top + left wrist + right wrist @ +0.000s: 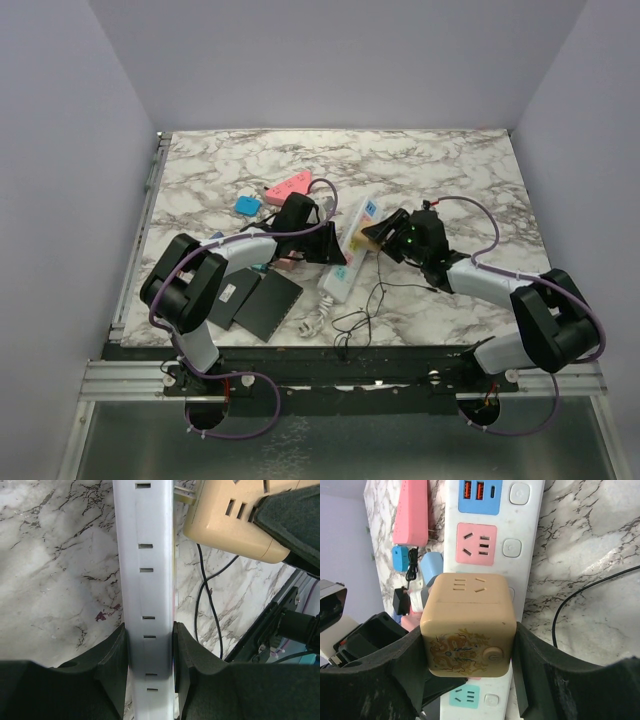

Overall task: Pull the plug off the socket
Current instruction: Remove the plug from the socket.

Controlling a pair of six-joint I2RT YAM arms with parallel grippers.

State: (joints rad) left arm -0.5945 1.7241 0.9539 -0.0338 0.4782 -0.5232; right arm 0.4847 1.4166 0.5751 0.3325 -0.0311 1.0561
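Left fingers [112, 665] clamp socket [147, 580] sides; right fingers [540, 675] clamp beige cube plug [467, 625].

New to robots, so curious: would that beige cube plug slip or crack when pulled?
Probably neither. The plug looks like hard plastic with flat sides, so the right gripper likely holds it squarely. Its smooth surface might slide slightly. The socket seems light; the left gripper clamping it probably stops lifting.

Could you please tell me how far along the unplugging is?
Done: left gripper clamps the socket, right gripper grips the beige plug. In hand: the pull, with metal prongs showing between plug and socket. Left: drawing the plug fully clear.
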